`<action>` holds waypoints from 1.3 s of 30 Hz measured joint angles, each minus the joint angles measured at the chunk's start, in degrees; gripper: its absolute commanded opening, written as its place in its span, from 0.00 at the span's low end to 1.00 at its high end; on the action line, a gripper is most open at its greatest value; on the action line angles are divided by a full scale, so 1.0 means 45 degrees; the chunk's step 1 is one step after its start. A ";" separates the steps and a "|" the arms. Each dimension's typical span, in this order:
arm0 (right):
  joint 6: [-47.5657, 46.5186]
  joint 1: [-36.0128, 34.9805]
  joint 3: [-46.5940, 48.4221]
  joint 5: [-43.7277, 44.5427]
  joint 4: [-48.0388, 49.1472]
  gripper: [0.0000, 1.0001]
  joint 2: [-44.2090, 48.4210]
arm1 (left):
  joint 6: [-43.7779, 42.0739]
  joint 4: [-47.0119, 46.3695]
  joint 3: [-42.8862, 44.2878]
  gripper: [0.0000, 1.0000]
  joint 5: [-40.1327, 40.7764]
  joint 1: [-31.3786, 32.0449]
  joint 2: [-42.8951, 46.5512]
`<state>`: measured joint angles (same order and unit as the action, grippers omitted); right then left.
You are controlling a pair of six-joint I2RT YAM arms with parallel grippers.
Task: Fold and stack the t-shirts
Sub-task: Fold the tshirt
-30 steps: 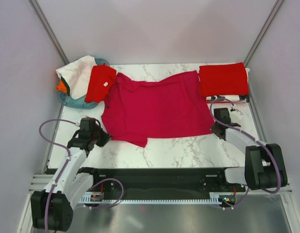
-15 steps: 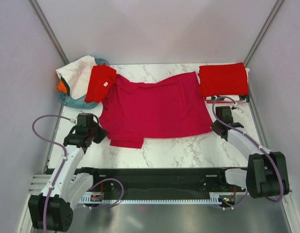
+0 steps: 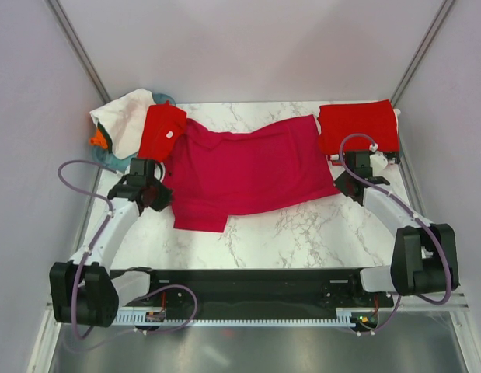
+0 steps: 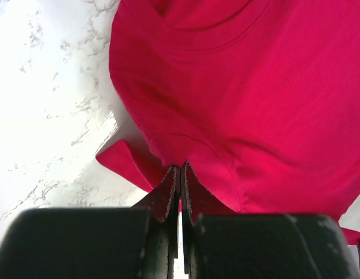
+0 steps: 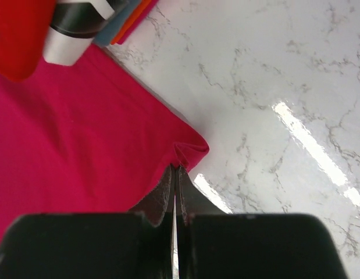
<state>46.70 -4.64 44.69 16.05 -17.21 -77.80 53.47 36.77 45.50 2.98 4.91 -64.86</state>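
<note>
A crimson-magenta t-shirt point(image 3: 248, 171) lies spread across the marble table, its near edge lifted. My left gripper point(image 3: 164, 193) is shut on the shirt's left edge near the sleeve; in the left wrist view the cloth point(image 4: 243, 104) is pinched at my gripper point(image 4: 181, 170). My right gripper point(image 3: 340, 186) is shut on the shirt's right corner, seen pinched point(image 5: 188, 152) at my gripper point(image 5: 174, 171). A folded bright red t-shirt point(image 3: 358, 128) tops a stack at the back right. Another red t-shirt point(image 3: 161, 130) and a white one point(image 3: 125, 116) hang over the teal basket point(image 3: 116, 162).
The teal basket stands at the back left with an orange cloth point(image 3: 98, 139) showing. Grey walls close in both sides. The black rail point(image 3: 248, 284) runs along the near edge. Bare marble point(image 3: 302, 233) lies in front of the shirt.
Both grippers moved away from me with the shirt's near edge, dragging it toward the back. The left sleeve still sticks out in front of the near edge and the shirt covers less table.
</note>
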 measured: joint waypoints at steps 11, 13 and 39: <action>0.0024 0.0000 0.2108 -0.0175 0.0015 0.00 -0.1593 | 0.0194 -0.0010 0.2040 0.02 0.0131 -0.0024 -0.2161; 0.0058 0.0000 0.2453 -0.0170 0.0000 0.00 -0.1943 | 0.0316 -0.0010 0.2346 0.02 0.0131 -0.0058 -0.2414; 0.0340 0.0000 0.1273 -0.0515 -0.0010 0.00 -0.0335 | 0.1020 0.0573 -0.0622 0.02 -0.1044 -0.0491 0.0529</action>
<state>48.23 -4.64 50.41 13.74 -17.26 -79.31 58.06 39.35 42.70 -1.72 2.70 -62.48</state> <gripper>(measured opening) 0.010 0.029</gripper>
